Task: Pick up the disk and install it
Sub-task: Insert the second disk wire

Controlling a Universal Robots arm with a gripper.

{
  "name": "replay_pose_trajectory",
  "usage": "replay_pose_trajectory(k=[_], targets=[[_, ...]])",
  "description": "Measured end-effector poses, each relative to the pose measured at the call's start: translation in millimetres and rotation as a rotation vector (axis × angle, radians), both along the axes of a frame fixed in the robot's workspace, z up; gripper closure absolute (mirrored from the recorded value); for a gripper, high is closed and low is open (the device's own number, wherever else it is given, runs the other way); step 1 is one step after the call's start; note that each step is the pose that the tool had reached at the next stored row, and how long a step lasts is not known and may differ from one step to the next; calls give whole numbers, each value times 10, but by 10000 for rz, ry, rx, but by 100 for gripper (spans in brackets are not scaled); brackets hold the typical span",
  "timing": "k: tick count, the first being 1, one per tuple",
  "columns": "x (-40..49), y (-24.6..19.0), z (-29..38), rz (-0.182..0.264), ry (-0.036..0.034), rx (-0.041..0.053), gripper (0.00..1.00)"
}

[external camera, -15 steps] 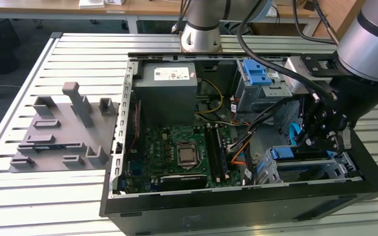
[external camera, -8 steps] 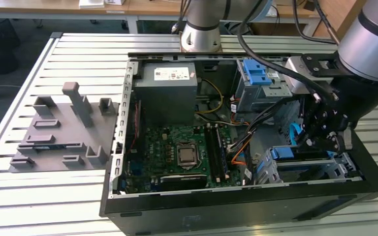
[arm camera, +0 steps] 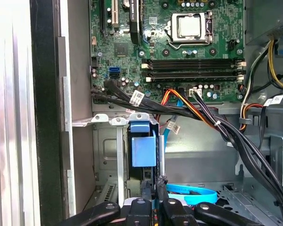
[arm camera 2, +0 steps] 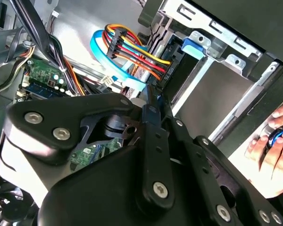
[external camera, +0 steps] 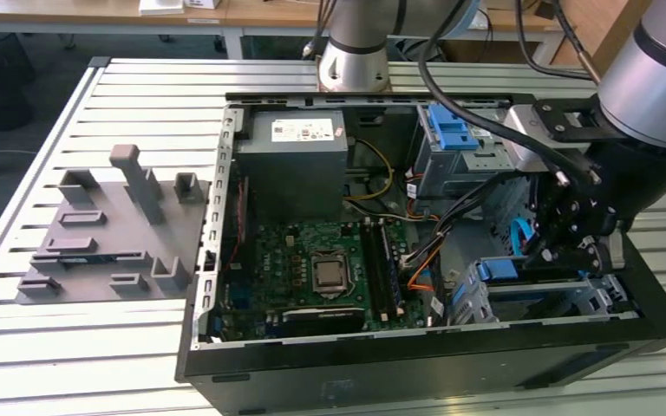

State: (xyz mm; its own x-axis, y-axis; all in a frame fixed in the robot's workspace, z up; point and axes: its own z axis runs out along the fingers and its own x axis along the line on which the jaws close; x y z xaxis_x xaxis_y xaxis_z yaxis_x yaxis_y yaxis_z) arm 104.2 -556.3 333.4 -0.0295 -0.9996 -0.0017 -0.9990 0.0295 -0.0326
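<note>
- Right at my fingertips: my gripper (arm camera: 156, 182) has its two black fingers drawn together to a narrow point, and I see nothing pinched between them. The tips do sit in shadow in the first wrist view, so I may be missing a thin edge there.
- Just past the tips stands the disk (arm camera: 144, 150). Its blue carrier is on edge in a slot of the metal drive cage (arm camera: 106, 155), at the case corner nearest me. The tips are beside the carrier's lower edge, touching it or very nearly.
- I judge the pick-up done and the install the step in hand, since the disk is in its slot and not in my grasp. Whether it is fully home I cannot tell.
- If any travel is left, it calls for a straight press along the slot. A sideways lean could jam the carrier against the cage rails.
- Close alongside, a flat blue ribbon cable (arm camera: 188, 194) loops over the cage floor. It must stay out from under my fingers.
- Further in, a bundle of black and orange cables (arm camera: 203, 115) crosses above the cage.
- Beyond that lies the green circuit board (arm camera: 179, 61).
- In the exterior view my gripper (external camera: 571, 251) hangs low inside the open case, at the exterior view's right, with the disk (external camera: 505, 269) just beside it.
- Farthest off, a person's hand (arm camera 2: 269, 155) rests outside the case wall in the second wrist view.
</note>
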Motion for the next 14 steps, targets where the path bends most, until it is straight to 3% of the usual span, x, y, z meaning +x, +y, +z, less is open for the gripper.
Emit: replay_pose_trajectory(k=[14], targets=[[0, -4, -37, 2, 0, 2, 84]])
